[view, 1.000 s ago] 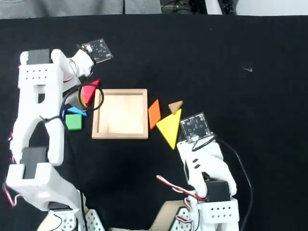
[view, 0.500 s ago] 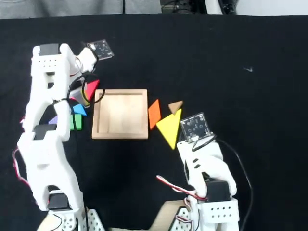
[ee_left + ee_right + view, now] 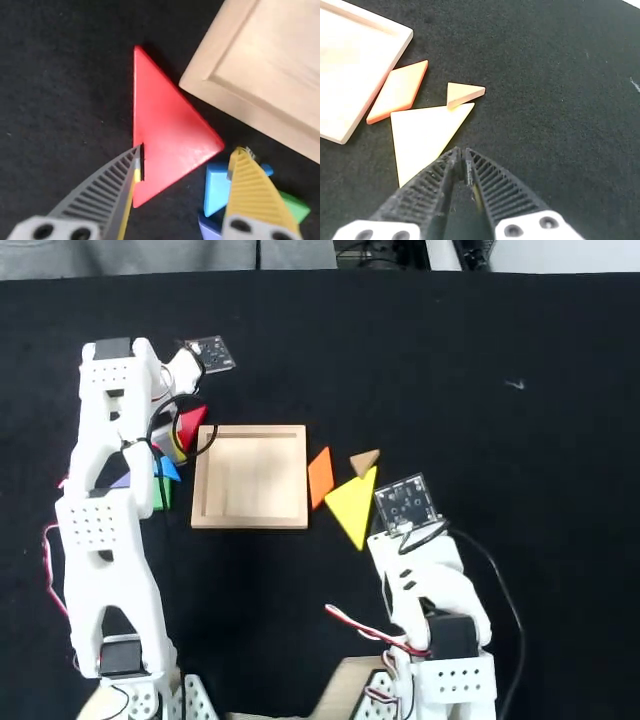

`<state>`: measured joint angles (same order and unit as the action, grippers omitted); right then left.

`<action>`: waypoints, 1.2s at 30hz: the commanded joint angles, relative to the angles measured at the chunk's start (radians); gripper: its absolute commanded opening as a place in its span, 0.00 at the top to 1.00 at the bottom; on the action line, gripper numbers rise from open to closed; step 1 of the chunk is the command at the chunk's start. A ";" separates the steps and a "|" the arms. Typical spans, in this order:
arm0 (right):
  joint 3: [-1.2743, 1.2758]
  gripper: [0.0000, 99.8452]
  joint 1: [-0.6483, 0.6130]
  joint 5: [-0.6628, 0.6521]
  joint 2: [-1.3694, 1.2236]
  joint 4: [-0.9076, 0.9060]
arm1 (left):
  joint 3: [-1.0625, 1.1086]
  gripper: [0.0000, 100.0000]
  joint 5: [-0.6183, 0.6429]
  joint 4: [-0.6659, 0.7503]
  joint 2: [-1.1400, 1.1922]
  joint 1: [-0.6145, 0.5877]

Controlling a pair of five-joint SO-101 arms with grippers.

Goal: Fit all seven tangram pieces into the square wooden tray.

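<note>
The square wooden tray (image 3: 250, 430) lies at the table's middle, its inside bare wood. At its upper left corner lies a red triangle (image 3: 165, 130). My left gripper (image 3: 187, 160) is open and straddles it, one fingertip (image 3: 134, 160) against the triangle's edge. Blue (image 3: 217, 185), green (image 3: 295, 207) and purple (image 3: 207, 222) pieces crowd just behind that gripper. Right of the tray lie an orange parallelogram (image 3: 400, 90), a small brown triangle (image 3: 462, 93) and a big yellow triangle (image 3: 422, 135). My right gripper (image 3: 461, 155) is shut and hovers just right of the yellow triangle.
The tray's corner (image 3: 200, 80) sits very close to the red triangle. The left arm's white body (image 3: 105, 490) covers part of the blue, green and purple pieces in the high view. Black cloth stretches to the far right (image 3: 520, 440) and in front of the tray.
The left arm has swung in and stretched over the pieces left of the tray, bringing its gripper down around the red triangle. The right arm has kept still.
</note>
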<state>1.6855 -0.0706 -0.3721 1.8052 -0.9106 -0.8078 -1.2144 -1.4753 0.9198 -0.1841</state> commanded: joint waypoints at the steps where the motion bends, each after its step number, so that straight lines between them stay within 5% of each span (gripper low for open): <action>1: -0.001 0.99 -0.014 -0.008 0.081 -0.005 | -0.073 0.72 -0.021 -0.008 0.012 0.002; 22: -0.001 0.99 -0.014 -0.008 0.081 -0.005 | -0.082 0.72 -0.101 -0.031 0.115 0.018; 36: -0.001 0.99 -0.014 -0.008 0.081 -0.005 | -0.389 0.72 -0.071 -0.160 0.301 0.015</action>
<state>1.6855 -0.0706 -0.3721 1.8052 -0.9106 -1.1669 -1.2988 -1.6134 1.1807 -0.1826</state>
